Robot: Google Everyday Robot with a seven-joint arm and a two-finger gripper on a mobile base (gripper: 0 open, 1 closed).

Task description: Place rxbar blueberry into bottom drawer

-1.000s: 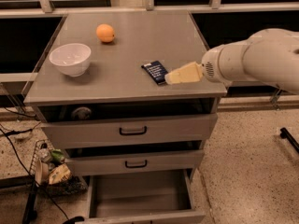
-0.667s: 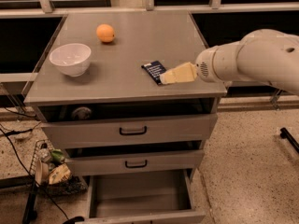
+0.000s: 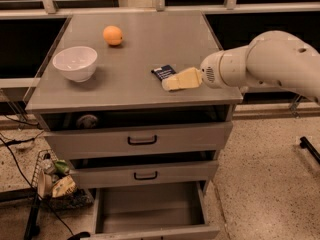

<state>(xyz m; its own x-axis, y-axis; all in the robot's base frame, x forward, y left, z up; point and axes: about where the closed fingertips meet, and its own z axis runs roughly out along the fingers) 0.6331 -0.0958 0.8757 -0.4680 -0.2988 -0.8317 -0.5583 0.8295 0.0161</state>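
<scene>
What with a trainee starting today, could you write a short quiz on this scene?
1. Which two things share the cabinet top with the rxbar blueberry?
2. True or false: the bottom drawer is shut.
3. The gripper is: A) low over the cabinet top, right by the bar; B) inside the drawer; C) down by the floor.

Key: 1) white bowl and orange; 2) false, it is pulled out; 3) A.
</scene>
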